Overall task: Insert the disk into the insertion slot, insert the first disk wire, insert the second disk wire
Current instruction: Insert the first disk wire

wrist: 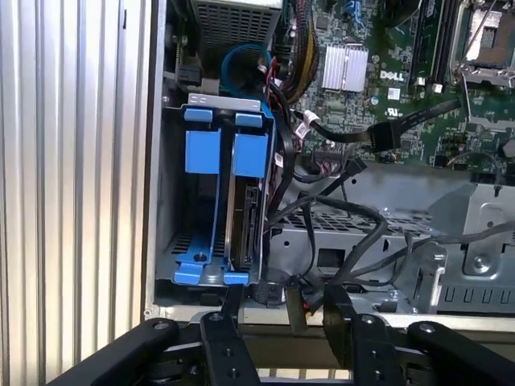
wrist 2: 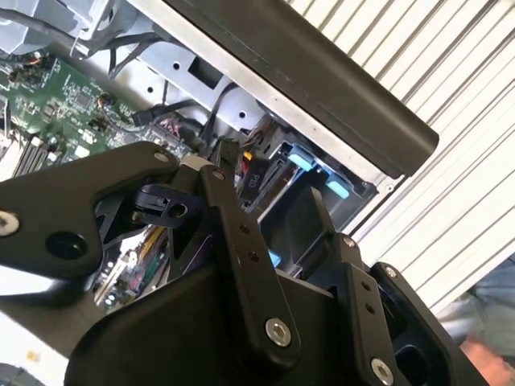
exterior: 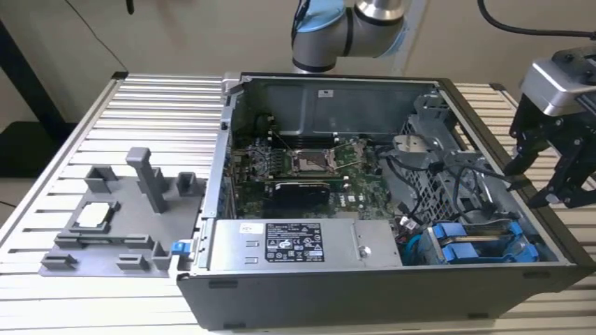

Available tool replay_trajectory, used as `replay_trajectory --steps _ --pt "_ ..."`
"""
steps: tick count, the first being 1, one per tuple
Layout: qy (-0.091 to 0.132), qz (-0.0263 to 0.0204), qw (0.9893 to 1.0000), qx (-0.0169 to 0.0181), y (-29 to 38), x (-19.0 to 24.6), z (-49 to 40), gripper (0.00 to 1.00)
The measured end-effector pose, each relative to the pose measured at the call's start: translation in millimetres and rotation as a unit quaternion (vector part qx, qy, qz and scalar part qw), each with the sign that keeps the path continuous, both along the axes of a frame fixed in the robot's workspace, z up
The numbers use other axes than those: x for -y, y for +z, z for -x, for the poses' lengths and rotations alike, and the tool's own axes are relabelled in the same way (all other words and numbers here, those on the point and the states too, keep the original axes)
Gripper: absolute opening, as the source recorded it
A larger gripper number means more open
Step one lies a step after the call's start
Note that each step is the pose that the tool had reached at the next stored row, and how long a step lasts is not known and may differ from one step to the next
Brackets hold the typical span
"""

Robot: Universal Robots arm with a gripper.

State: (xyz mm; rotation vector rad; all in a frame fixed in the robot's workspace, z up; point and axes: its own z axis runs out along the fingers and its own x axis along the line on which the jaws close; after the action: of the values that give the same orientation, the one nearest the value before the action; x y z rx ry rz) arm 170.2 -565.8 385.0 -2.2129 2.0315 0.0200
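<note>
**Disk in the cage, gripper part open at the case edge**

The disk (wrist: 244,221) stands on edge inside the insertion slot (wrist: 225,100), and its blue frame (wrist: 250,153) reaches the cage's mouth. A second blue frame (wrist: 202,151) sits just beside it in the same cage. A bundle of black wires (wrist: 282,173) runs along the disk's outer side; I cannot tell whether any of them is plugged into it. One black connector (wrist: 383,133) lies loose over the motherboard (wrist: 378,48).

In the exterior view the cage occupies the near corner of the open computer case (exterior: 373,296), on the exterior view's right, beside the power supply (exterior: 289,244). The gripper (exterior: 535,190) hangs above that side wall, close to the cage, its fingers partly open and clamping nothing. The case rests on a slatted metal table (exterior: 139,105). A grey fixture (exterior: 102,223) sits on the table to the exterior view's left.
</note>
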Motion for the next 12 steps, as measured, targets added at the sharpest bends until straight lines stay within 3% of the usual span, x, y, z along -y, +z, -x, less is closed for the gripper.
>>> replay_trajectory --steps 6,12 --pt "0.012 -0.0013 0.9999 -0.0039 1.3 0.0 -1.3 0.53" --pt "0.015 -0.0014 0.9999 -0.0041 1.9 0.1 -1.4 0.53"
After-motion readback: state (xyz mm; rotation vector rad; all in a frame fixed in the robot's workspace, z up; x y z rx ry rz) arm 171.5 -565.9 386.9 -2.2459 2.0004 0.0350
